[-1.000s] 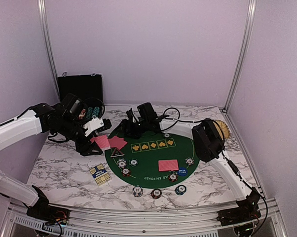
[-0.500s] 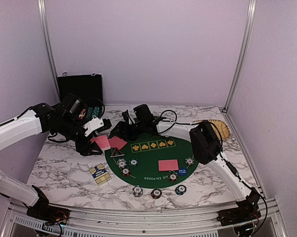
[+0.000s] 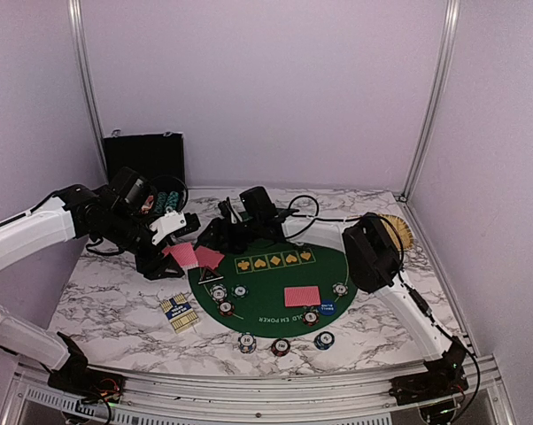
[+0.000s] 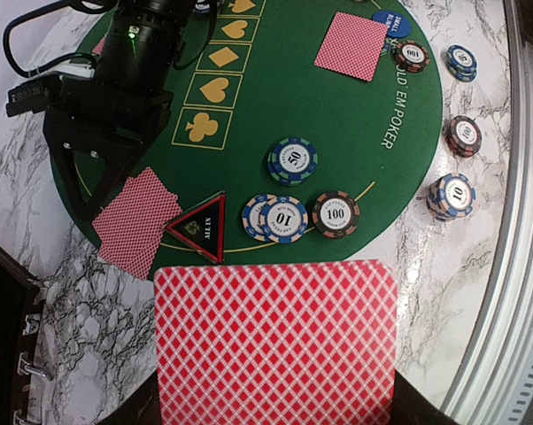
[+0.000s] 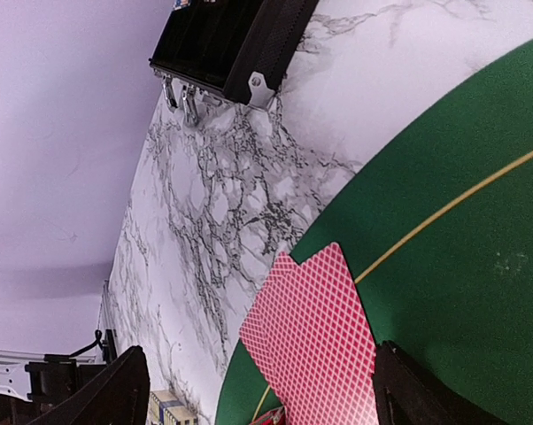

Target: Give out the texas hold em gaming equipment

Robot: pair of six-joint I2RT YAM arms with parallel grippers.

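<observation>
Deck of red-backed, diamond-patterned playing cards sits clamped flat in the left tool, held above the white marble worktop just off the left rim of the green felt poker mat. Two more overlapping red-backed cards lie on that rim, directly under the right tool, whose fingers stand wide apart on either side of them. Their long axis runs roughly crosswise to the gap, so closing would probably meet the long edges. The right tool looks nearer that pair.
</observation>
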